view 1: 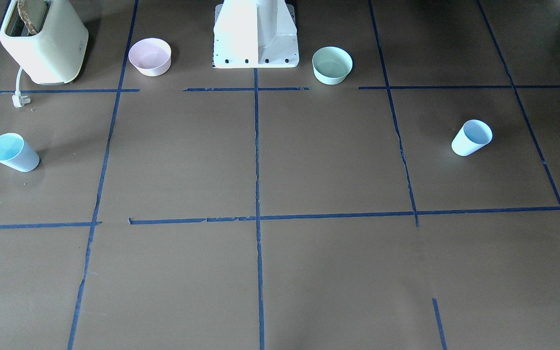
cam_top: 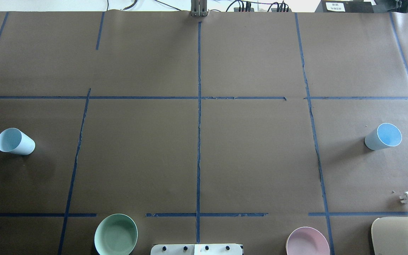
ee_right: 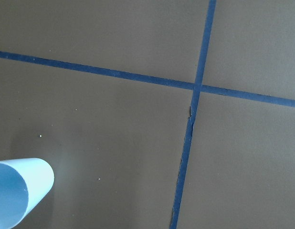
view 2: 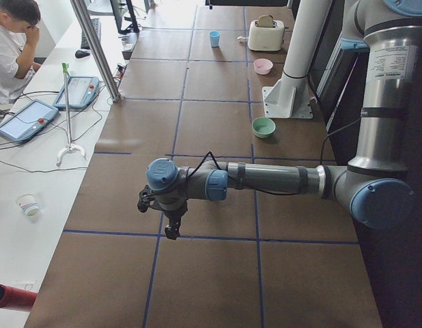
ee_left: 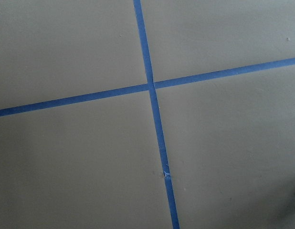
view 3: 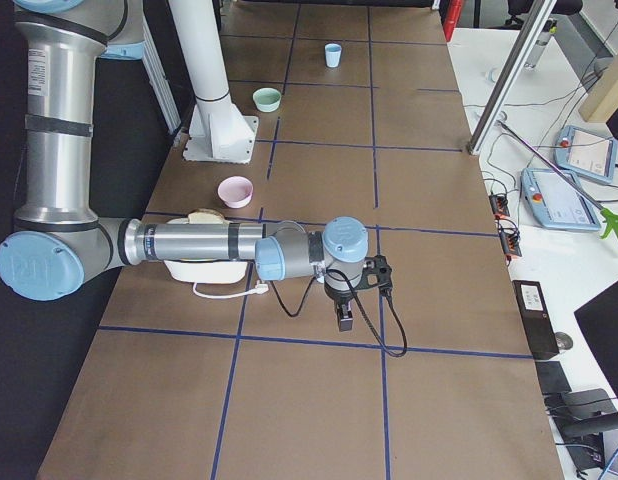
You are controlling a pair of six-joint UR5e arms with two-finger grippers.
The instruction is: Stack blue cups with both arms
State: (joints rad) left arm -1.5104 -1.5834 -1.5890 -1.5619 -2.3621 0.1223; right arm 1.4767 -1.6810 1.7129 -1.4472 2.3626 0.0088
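Two pale blue cups stand upright and far apart on the brown table. One cup is on my left side and also shows in the front view. The other cup is on my right side, shows in the front view, and its rim sits at the lower left of the right wrist view. My left gripper and right gripper point down above the table and show only in the side views. I cannot tell whether they are open or shut. Neither touches a cup.
A mint-green bowl and a pink bowl flank the white pedestal. A cream toaster with a loose plug stands on my right side. An operator sits beside the table.
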